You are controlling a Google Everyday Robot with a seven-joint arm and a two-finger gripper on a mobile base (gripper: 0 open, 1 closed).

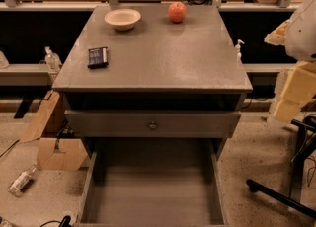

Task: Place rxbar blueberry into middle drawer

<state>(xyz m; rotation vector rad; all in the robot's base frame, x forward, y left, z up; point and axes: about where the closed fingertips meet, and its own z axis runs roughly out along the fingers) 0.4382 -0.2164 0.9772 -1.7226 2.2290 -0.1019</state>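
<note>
The rxbar blueberry [98, 56] is a small dark wrapped bar lying flat on the left side of the grey cabinet top [163, 58]. The middle drawer [153, 196] is pulled out below, towards the camera, and its flat grey floor is bare. Above it is a closed drawer front with a small round knob [153, 125]. My gripper is open. It shows with a white rounded part of my arm at the right edge, well away from the bar.
A cream bowl [122, 18] and a red apple [177, 12] stand at the back of the cabinet top. Cardboard [52, 142] and a bottle [20, 180] lie on the floor at left. A black chair base [286, 191] is at right.
</note>
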